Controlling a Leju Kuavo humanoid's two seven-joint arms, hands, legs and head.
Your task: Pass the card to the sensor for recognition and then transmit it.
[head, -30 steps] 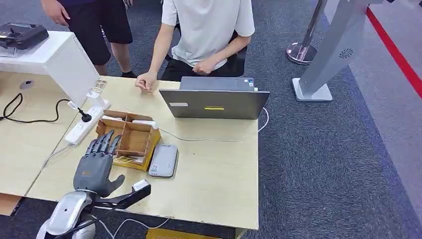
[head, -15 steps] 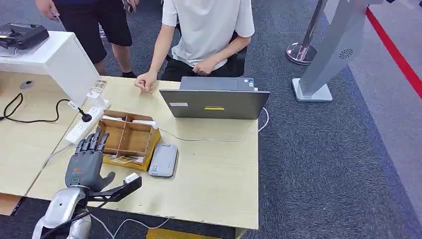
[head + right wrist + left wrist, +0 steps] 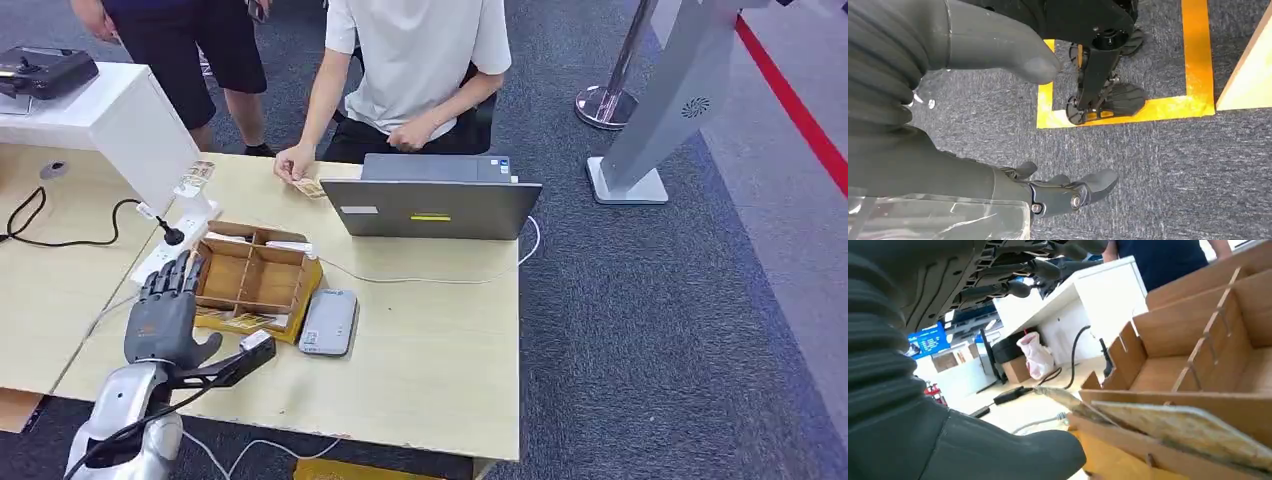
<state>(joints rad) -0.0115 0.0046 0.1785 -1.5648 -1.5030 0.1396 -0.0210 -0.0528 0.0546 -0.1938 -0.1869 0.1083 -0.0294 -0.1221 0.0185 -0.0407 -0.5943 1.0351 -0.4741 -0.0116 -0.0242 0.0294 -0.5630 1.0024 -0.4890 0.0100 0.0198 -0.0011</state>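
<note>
The robot's dark grey left hand [image 3: 162, 312] had drawn back from over the brown compartmented cardboard box [image 3: 255, 280] towards nine o'clock, and now hovered at the box's nine o'clock, fingers spread wide and holding nothing. The printed yellowish cards [image 3: 243, 321] remained in the box's near tray; the left wrist view showed one [image 3: 1178, 427] leaning tilted, untouched. The flat grey card sensor [image 3: 329, 322] sat just beside the box at three o'clock. The right hand [image 3: 1068, 192] hung above blue carpet, fingers loosely apart, empty. Judgement: pickup not yet made. The seated person's hand [image 3: 293, 163] now held a small card at twelve o'clock.
</note>
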